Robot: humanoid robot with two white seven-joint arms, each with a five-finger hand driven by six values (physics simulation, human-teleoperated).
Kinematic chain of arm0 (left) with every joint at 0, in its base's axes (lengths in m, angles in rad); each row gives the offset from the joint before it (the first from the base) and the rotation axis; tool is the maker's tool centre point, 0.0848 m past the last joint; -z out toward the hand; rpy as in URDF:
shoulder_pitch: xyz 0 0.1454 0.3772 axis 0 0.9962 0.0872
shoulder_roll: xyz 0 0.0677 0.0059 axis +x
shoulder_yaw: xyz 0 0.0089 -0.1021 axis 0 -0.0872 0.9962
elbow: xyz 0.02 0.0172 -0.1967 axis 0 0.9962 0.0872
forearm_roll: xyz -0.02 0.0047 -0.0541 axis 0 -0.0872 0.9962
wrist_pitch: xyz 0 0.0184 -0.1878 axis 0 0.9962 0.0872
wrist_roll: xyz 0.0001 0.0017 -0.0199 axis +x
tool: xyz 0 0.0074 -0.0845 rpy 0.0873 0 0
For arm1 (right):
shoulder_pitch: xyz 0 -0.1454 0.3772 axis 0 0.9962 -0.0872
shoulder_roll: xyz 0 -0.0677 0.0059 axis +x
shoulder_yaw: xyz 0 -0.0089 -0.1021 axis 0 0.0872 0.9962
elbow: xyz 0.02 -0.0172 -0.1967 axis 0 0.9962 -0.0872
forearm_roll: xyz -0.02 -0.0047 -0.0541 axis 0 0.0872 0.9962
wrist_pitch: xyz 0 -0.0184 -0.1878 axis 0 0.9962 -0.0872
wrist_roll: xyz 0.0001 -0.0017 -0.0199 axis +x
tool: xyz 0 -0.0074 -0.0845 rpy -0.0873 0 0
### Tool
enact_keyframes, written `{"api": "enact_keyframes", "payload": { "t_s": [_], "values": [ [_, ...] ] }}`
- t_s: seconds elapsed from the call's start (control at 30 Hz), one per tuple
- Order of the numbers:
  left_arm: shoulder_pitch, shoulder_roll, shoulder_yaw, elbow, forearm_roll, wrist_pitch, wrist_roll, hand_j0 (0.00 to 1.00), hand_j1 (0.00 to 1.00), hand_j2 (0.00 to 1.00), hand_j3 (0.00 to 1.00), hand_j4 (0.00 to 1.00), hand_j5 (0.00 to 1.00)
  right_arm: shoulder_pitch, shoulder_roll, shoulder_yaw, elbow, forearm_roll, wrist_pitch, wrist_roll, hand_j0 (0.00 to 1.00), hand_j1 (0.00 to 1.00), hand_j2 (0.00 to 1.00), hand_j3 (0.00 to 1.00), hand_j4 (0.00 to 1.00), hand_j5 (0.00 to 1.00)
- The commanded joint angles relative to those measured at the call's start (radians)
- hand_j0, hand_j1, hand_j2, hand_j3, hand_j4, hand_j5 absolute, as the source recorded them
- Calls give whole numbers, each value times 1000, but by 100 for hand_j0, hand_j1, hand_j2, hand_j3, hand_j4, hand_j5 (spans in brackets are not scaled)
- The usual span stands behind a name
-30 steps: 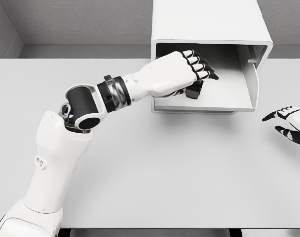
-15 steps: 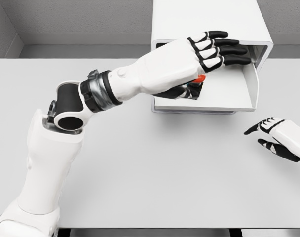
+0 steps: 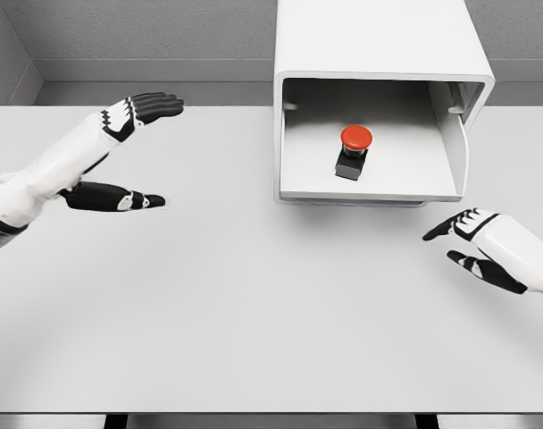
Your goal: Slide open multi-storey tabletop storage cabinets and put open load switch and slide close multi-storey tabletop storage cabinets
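Left hand (image 3: 84,161) withdrawn; switch (image 3: 354,150) inside cabinet (image 3: 379,40)

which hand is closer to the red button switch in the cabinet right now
Right. The right hand hovers over the table just below and right of the load switch, while the left hand is far off to its left.

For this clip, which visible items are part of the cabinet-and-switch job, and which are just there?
Part of the job:
- storage cabinet, compartment open
- load switch with red button, standing inside the open compartment
- left hand, open, over the table's left side
- right hand, open, lower right of the cabinet

Just there:
- table
- grey back wall
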Motion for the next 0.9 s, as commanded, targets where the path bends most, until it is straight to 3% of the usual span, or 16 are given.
{"api": "enact_keyframes", "payload": {
  "t_s": [0.0, 0.13, 0.2, 0.5, 0.67, 0.87],
  "values": [
    [5, 22, 59, 121, 1, 3, 1, 100, 100, 100, 100, 100, 100, 0, 8, 5, -1, -9, 1, 0, 63, 63, 63, 63, 63, 63],
    [29, 29, 61, 332, -16, 3, 1, 100, 100, 100, 100, 100, 100, -21, 28, 5, -1, -9, 1, 6, 66, 66, 66, 66, 66, 66],
    [29, 28, 62, 386, -16, 3, 1, 100, 100, 100, 100, 100, 100, -32, 28, 4, -1, -9, 1, 8, 66, 66, 66, 66, 66, 66],
    [29, 29, 79, 403, -19, 3, 1, 100, 100, 100, 100, 100, 100, -67, 42, 7, 1, -3, 1, 12, 65, 65, 65, 65, 65, 65],
    [29, 29, 79, 405, -19, 3, 1, 100, 100, 100, 100, 100, 100, -153, 43, 83, 11, 6, 1, 14, 65, 65, 65, 65, 65, 65],
    [29, 29, 81, 409, -19, 3, 1, 100, 100, 100, 100, 100, 100, -209, 43, 123, 54, 12, 1, 15, 65, 65, 65, 65, 65, 65]
  ]
}}
